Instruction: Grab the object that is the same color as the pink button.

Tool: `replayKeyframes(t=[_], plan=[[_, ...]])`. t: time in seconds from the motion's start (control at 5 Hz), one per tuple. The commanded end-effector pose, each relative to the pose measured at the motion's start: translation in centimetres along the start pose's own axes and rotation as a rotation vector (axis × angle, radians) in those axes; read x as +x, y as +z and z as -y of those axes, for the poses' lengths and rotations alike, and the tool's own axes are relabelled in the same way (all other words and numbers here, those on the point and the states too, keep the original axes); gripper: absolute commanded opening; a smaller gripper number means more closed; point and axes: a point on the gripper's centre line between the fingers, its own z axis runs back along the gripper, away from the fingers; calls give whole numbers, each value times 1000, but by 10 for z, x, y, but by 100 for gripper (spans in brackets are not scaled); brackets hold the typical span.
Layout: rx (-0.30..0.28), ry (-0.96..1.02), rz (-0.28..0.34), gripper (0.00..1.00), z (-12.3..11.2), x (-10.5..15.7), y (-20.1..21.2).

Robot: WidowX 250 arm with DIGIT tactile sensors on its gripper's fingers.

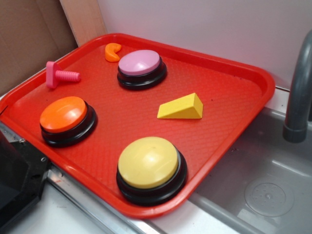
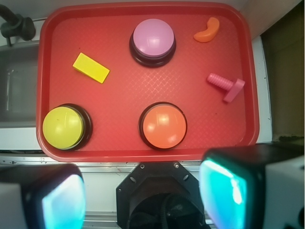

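Nearest to the wrist camera are the two fingers (image 2: 224, 188) of the gripper (image 2: 143, 191), blurred and glowing teal at the bottom edge. They stand wide apart and hold nothing. They hang above the near rim of the red tray (image 2: 143, 151), not over any object, which suggests the reach has not begun.

The pink toy bolt (image 2: 227, 85) lies on its side near the right edge of the tray in the wrist view, with its flat head toward the rim and its ribbed shaft pointing inward. It is well apart from the pink button (image 2: 153, 38), which gives the colour to match. The orange crescent piece (image 2: 208, 30) lies in the corner beyond the bolt. The orange button (image 2: 164, 126), the yellow button (image 2: 64, 127) and the yellow wedge (image 2: 90, 67) are spread out, probably as distractors.

I cannot read any brand or writing; the pad surfaces are too blurred to be sure.
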Motion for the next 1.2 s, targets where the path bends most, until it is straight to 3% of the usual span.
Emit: replayKeyframes(t=[0.0, 0.2, 0.4, 0.6, 0.8, 1.0], plan=[[0, 0, 0, 100, 0, 0, 0], [17, 101, 38, 100, -28, 7, -23], [35, 148, 39, 100, -55, 12, -53], [117, 244, 64, 100, -97, 23, -91], [152, 287, 70, 100, -128, 30, -129], [171, 317, 99, 100, -142, 36, -150]])
